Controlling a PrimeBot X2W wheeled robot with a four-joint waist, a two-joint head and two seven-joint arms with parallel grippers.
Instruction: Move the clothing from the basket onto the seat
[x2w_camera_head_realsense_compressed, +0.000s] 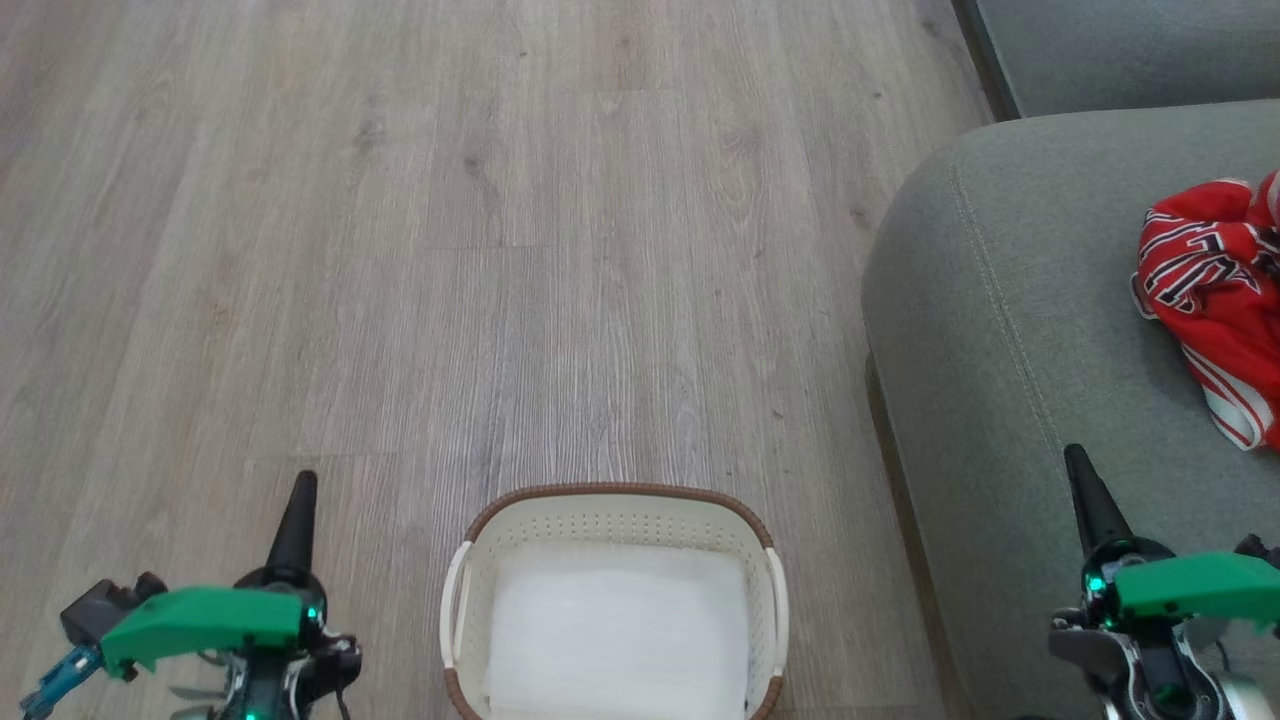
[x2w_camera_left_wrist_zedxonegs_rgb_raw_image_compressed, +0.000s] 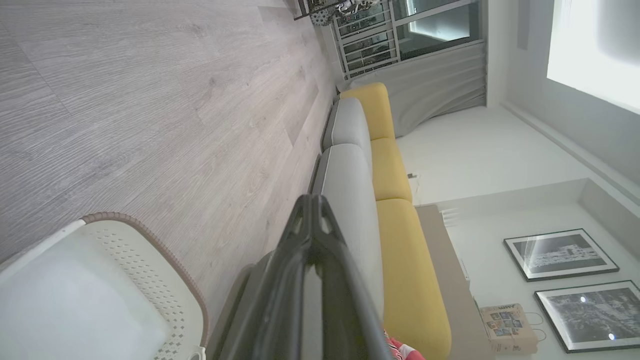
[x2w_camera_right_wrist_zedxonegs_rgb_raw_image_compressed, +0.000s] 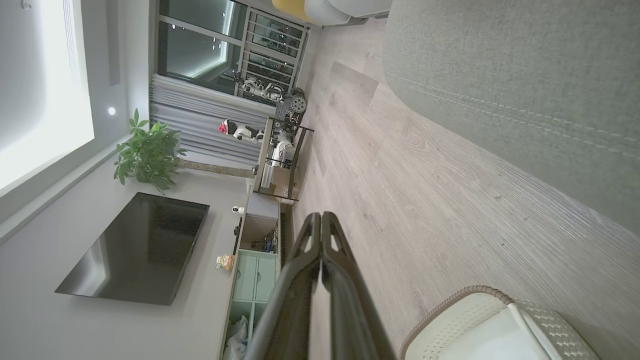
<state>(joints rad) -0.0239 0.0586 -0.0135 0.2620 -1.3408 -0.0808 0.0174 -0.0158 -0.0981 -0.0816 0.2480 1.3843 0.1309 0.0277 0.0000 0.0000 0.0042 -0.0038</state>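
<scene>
Gripper status, going left to right in the head view: the left gripper (x2w_camera_head_realsense_compressed: 299, 505) sits at about 7 o'clock, over the wooden floor (x2w_camera_head_realsense_compressed: 500, 250). Its two dark fingers are pressed together into one point and there's nothing between them. The left wrist view (x2w_camera_left_wrist_zedxonegs_rgb_raw_image_compressed: 312, 202) shows the same, tips touching and holding nothing.

At 6 o'clock is the basket (x2w_camera_head_realsense_compressed: 612, 493), standing on the floor between the two grippers and apart from both. Its white liner (x2w_camera_head_realsense_compressed: 615, 630) is in plain sight across the bottom.

From roughly 2 to 5 o'clock you've got the seat (x2w_camera_head_realsense_compressed: 1000, 300), a big grey-green cushion with a stitched seam running along its rounded edge. It's just beside the basket, with a strip of floor between them.

The right gripper (x2w_camera_head_realsense_compressed: 1082, 475) is at about 5 o'clock, in front of the seat's near part. Its fingers are closed tight too, and the right wrist view (x2w_camera_right_wrist_zedxonegs_rgb_raw_image_compressed: 321, 220) shows the tips meeting with nothing gripped.

The clothing (x2w_camera_head_realsense_compressed: 1215, 290) is at 3 o'clock, a crumpled red bundle with black-and-white lettering and white stripes. It lies on the seat at the frame's right edge, well apart from the basket and from both grippers.
</scene>
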